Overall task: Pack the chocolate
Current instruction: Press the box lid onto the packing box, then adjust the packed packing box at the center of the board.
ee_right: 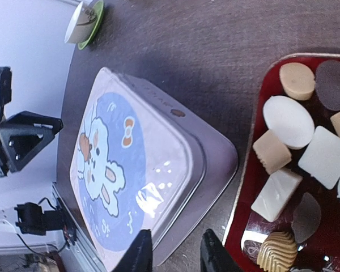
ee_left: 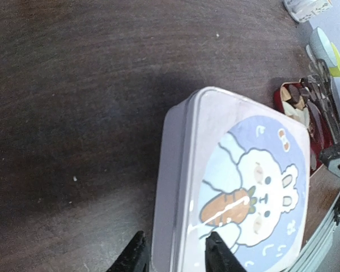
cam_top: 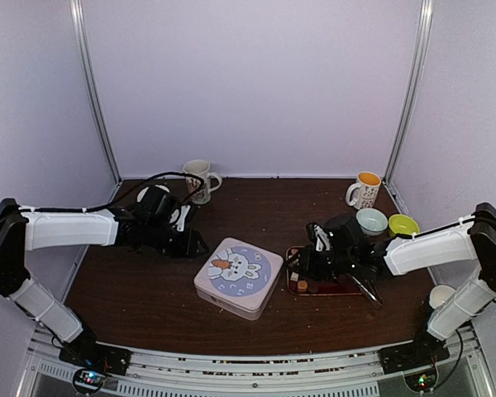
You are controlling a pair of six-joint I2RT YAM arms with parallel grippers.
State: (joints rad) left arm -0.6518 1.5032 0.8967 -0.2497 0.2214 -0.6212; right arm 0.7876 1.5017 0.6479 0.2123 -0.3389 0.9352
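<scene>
Centrally, lidded tin (cam_top: 238,277), tray (ee_right: 241,209) of chocolate (ee_right: 288,120) just beside

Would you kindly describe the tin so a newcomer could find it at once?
Look at the middle of the dark table. A square pale tin lies left of the red tray of chocolate. Only its lid shows a rabbit with a carrot.

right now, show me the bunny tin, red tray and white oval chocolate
bunny tin (cam_top: 236,271), top view, lid centre
red tray (ee_right: 241,218), right wrist view, left rim
white oval chocolate (ee_right: 288,120), right wrist view, its middle
</scene>
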